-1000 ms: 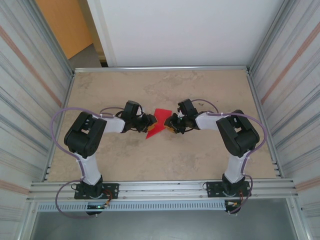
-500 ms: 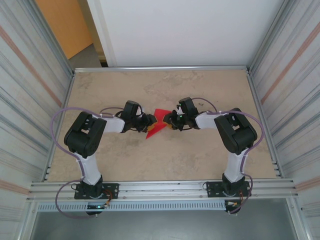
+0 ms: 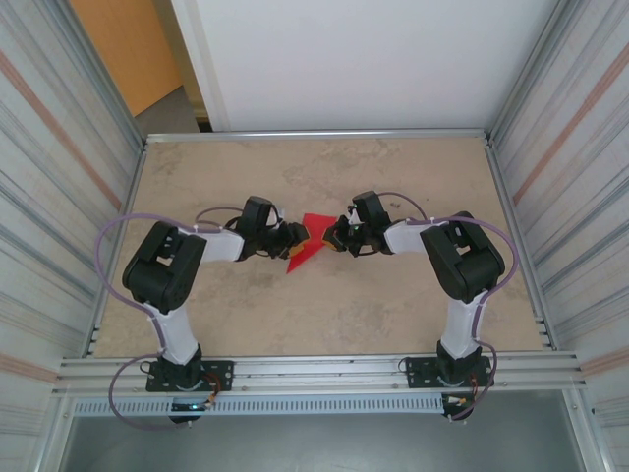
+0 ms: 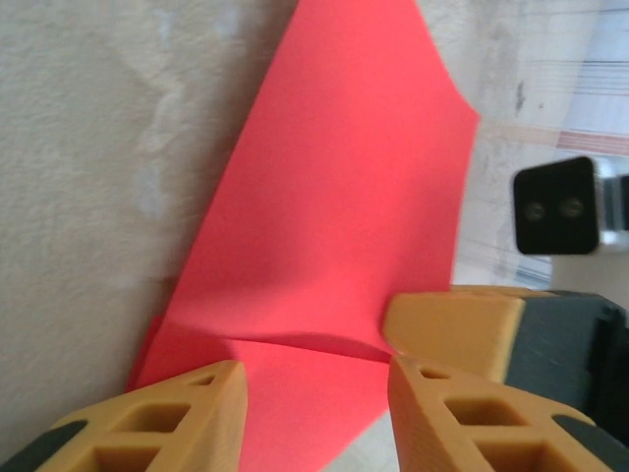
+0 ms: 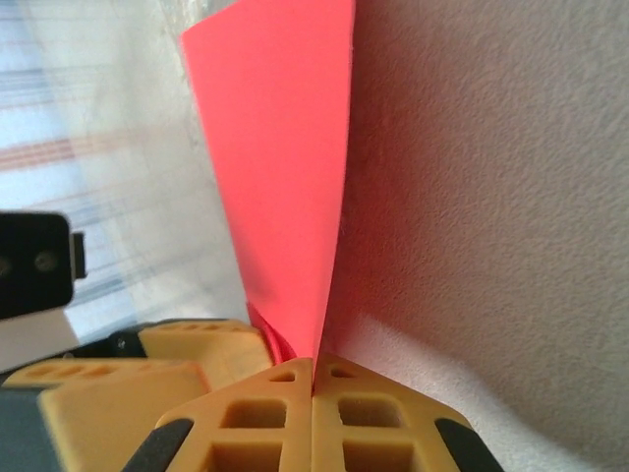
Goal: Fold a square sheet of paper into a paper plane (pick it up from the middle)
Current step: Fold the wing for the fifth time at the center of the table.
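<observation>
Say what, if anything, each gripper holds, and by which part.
The right gripper is shut on the red paper, pinching the narrow end of its raised flap. The left gripper stands open astride the paper, holding nothing.

The square sheet of paper is thin, bright red and unmarked. It is creased into a jagged, pointed outline and sits at the middle of the tabletop. Part of it lies flat on the surface, while one flap is lifted up on edge, its lower tip pinched between the closed fingers of the right claw.
</observation>
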